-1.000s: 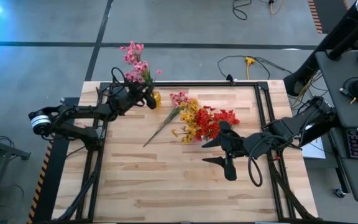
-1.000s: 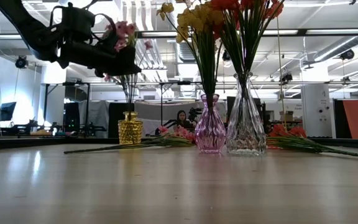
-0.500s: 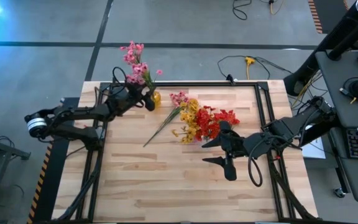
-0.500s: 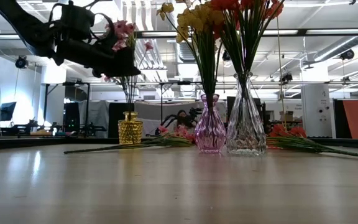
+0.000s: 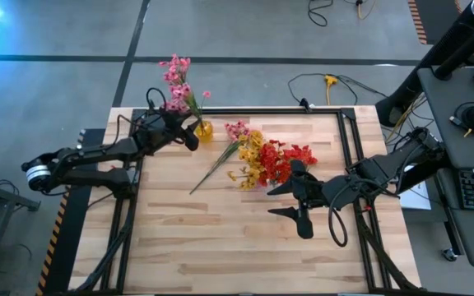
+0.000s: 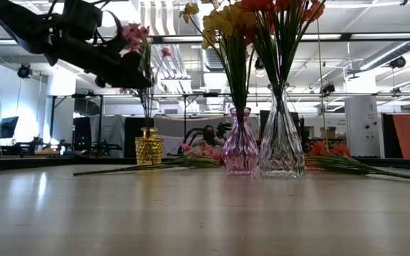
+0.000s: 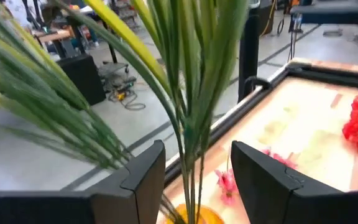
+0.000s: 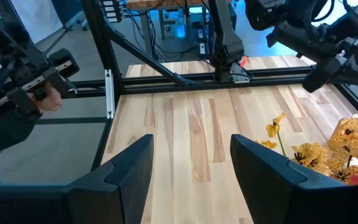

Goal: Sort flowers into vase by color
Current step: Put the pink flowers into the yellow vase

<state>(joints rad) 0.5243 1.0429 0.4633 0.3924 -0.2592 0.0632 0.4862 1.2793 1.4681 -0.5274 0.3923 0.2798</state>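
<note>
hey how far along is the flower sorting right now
Looks done: pink flowers stand in the yellow vase, and yellow flowers and red flowers fill the pink vase and clear vase.

In hand: nothing is gripped. The left gripper is open around the pink stems above the yellow vase; the right gripper waits open.

Left: loose sprays lying on the table.

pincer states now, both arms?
Left pincer: open, fingers either side of the pink flowers' stems in the yellow vase, not clamping.
Right pincer: open, holding nothing, over bare table.
</note>
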